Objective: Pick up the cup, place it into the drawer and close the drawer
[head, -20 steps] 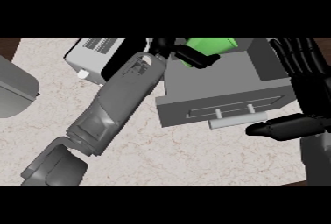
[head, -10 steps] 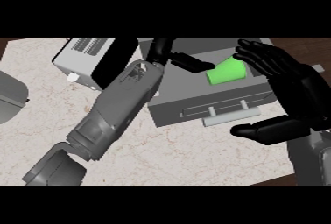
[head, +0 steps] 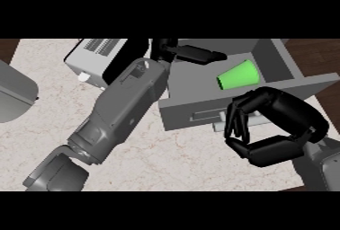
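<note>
Bright green plastic cup (head: 238, 75) lies on its side inside the open grey drawer (head: 199, 101). Your right hand (head: 275, 128), fingers curled and empty, is at the drawer front; push squarely. Left hand (head: 192, 53) hangs apart above it, fingers straight.

Cup lying in the open drawer

The green cup (head: 239, 75) lies on its side inside the grey drawer (head: 199, 105). The left hand (head: 189, 51) reaches over the drawer's back corner; the right hand (head: 269, 128), fingers curled, seemingly touches the drawer front.
</note>
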Robot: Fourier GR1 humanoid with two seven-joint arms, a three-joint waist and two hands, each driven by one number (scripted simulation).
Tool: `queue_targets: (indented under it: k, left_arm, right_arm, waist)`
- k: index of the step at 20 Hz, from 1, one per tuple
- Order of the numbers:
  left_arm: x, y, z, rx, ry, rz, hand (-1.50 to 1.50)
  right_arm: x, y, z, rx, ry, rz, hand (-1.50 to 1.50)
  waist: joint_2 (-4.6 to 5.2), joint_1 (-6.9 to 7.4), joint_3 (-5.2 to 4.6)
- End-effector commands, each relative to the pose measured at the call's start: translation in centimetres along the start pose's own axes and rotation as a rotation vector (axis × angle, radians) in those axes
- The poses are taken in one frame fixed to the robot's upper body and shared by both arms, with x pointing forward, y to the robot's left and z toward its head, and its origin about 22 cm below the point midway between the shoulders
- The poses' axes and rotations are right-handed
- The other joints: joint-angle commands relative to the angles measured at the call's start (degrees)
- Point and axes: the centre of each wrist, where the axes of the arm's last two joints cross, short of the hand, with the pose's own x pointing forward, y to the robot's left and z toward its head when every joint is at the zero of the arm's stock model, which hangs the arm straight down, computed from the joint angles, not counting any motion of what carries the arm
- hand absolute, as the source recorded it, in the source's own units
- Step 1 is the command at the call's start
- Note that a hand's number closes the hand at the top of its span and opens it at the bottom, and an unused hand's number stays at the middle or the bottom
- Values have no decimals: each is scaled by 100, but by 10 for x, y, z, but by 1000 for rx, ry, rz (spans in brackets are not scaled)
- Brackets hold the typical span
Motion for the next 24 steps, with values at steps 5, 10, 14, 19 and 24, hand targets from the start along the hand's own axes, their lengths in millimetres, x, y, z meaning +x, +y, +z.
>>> queue_targets:
  k: [5, 10, 14, 19, 24]
  left_arm:
    - [-4, 6, 0, 90, -15, 41, -150]
    - [-8, 10, 3, 80, -33, 102, -150]
    - [-29, 20, 21, 87, -45, 115, -150]
    - [-46, 31, 38, 95, -46, 142, -150]
    - [-27, 70, 30, 93, -54, 155, -150]
  right_arm:
    - [1, 1, 23, 30, 264, 351, -150]
    - [-60, 33, 19, 10, 397, 381, -150]
    - [-108, 40, 10, 46, 509, 395, -150]
    - [-158, 14, 21, 84, 595, 441, 150]
    - [-182, 1, -5, 18, 614, 442, 150]
  waist:
    - [-104, 520, 10]
    - [-131, 858, 10]
    - [-143, 1041, 9]
    - [-128, 1250, 17]
    - [-95, 1491, 25]
